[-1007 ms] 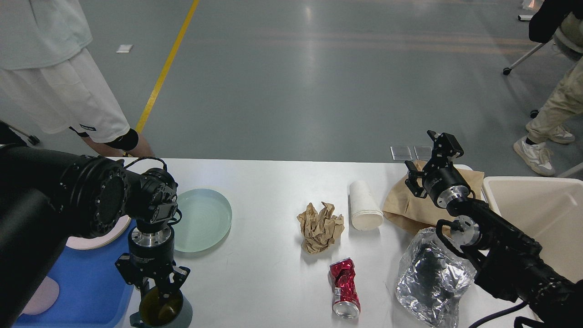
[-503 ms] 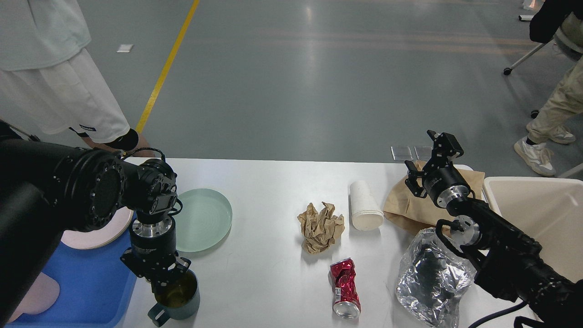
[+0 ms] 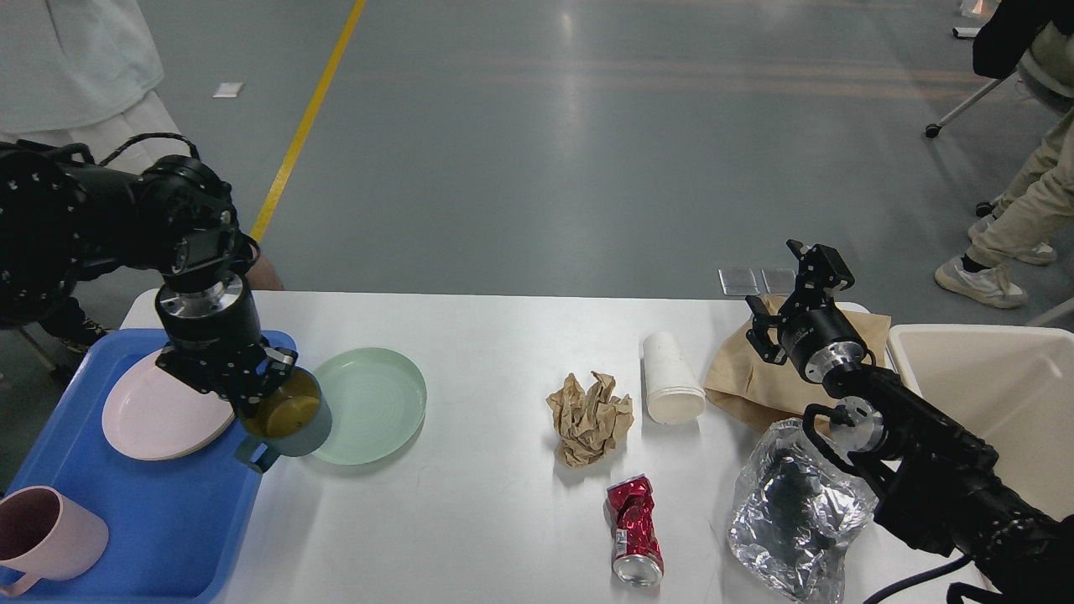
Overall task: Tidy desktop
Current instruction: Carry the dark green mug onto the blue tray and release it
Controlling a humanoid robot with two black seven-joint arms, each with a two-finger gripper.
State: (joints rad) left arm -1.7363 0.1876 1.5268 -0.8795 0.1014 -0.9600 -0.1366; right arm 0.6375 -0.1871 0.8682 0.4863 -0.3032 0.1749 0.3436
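The white desktop (image 3: 487,520) carries a green plate (image 3: 373,403), a crumpled brown paper ball (image 3: 590,417), a white paper cup on its side (image 3: 669,379), a crushed red can (image 3: 635,528), a brown paper bag (image 3: 755,377) and a crinkled silver foil bag (image 3: 793,507). My left gripper (image 3: 260,390) is shut on the rim of a dark teal mug (image 3: 289,422) and holds it in the air over the blue tray's right edge. My right gripper (image 3: 793,289) is open and empty above the brown paper bag.
A blue tray (image 3: 168,520) at the left holds a pink plate (image 3: 155,415) and a pink mug (image 3: 42,533). A beige bin (image 3: 998,394) stands at the right edge. People stand beyond the table at far left and far right.
My left gripper has lifted the teal mug from the desktop's front left and carried it up and back, toward the tray. The right arm has not moved.
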